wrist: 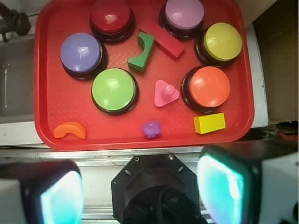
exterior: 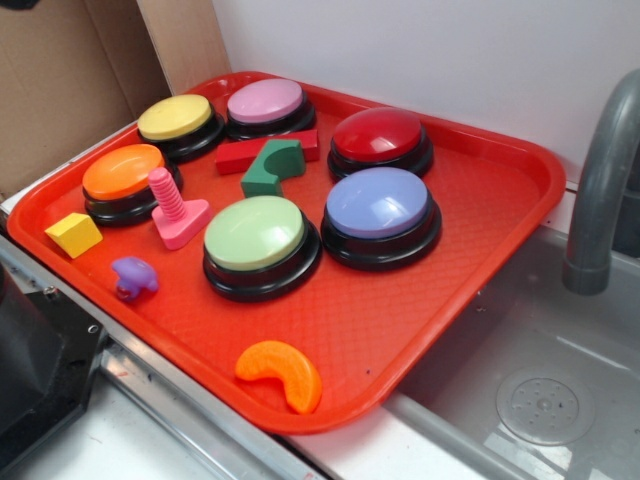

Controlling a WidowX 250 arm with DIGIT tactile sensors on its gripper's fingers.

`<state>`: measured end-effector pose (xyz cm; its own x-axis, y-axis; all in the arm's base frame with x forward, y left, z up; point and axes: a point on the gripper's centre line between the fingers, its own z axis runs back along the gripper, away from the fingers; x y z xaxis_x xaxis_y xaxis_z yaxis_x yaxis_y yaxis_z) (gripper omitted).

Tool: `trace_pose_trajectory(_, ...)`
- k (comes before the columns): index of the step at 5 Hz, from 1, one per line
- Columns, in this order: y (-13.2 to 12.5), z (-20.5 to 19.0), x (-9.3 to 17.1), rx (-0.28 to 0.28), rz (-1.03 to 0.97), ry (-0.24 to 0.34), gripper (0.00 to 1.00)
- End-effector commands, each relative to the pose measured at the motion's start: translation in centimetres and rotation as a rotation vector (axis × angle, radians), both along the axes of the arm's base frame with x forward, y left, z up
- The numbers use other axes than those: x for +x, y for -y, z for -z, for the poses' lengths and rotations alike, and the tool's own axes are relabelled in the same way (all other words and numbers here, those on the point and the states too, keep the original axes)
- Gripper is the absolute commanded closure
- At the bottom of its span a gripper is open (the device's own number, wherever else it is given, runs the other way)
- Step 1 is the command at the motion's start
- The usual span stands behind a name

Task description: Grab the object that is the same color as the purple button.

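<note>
Up high, my end effector [wrist: 140, 189] hung wide open and held nothing. On the red tray [exterior: 480, 240], the little purple toy [exterior: 133, 277] sat near the front edge, apart from the purple button [exterior: 379, 203].

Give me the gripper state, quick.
Gripper: open, fingers wide apart, holding nothing, above the tray's near edge, short of the purple toy piece.
</note>
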<state>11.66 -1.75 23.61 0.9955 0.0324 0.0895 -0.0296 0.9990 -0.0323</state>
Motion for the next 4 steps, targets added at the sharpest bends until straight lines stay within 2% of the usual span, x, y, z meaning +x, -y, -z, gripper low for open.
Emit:
trace_pose_trajectory(1,0.0,0.0,0.0,0.000,0.000,0.000,0.00)
trace_pose_trajectory(2,-0.6,3.3,0.9,-0.010,0.035,0.034,0.00)
trace_pose_trajectory(3,-1.1,5.9,1.1,-0.003,0.023,0.020,0.00)
trace_pose_trajectory(4,-1.7,9.3,1.2,0.029,0.001,0.043,0.00)
